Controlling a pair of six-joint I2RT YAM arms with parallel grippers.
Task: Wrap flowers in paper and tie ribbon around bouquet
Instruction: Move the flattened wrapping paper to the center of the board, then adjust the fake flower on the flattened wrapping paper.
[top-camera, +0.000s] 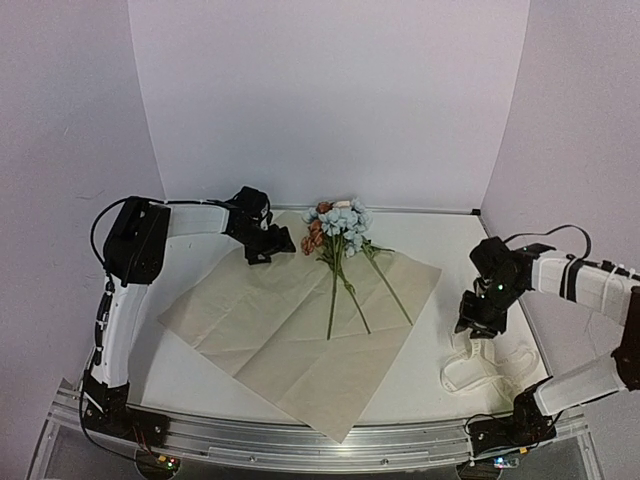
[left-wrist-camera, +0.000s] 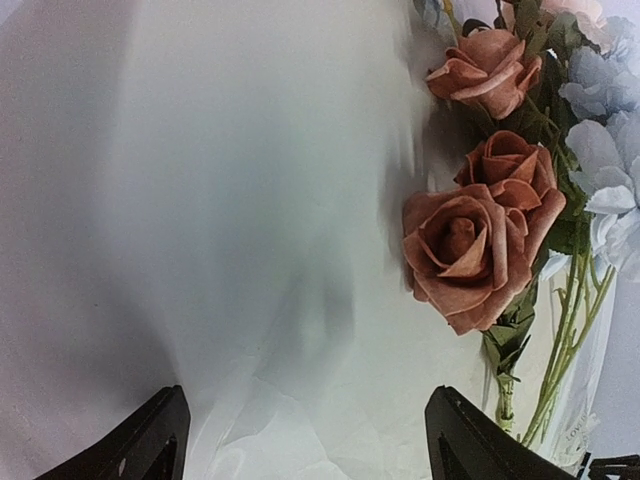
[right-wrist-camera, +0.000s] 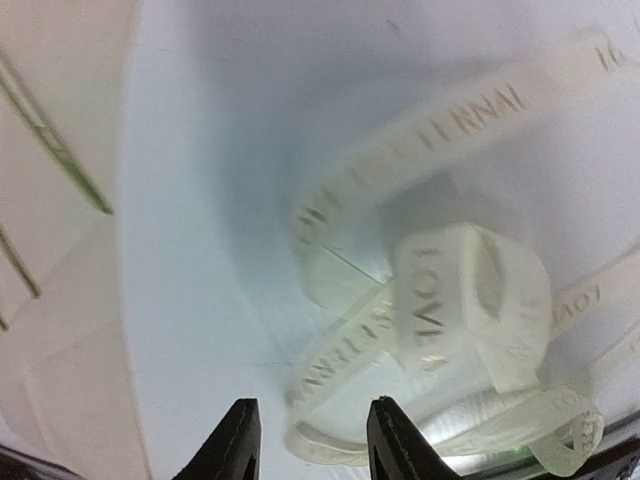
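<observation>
Beige kraft paper (top-camera: 300, 340) is spread flat on the white bench (top-camera: 200, 385). The flowers (top-camera: 340, 225) are laid on its far half, with the blooms at the far edge and the green stems fanned toward the middle of the sheet. The left tool (top-camera: 272, 243) is held just left of the blooms, its fingers (left-wrist-camera: 150, 445) spread wide with nothing between them. The ribbon (top-camera: 480, 365) is heaped in loose loops on the bench at the right, off the paper. The right tool (top-camera: 475, 325) is poised over it, fingertips (right-wrist-camera: 240, 440) parted by a narrow gap; whether a strand is touched cannot be told.
</observation>
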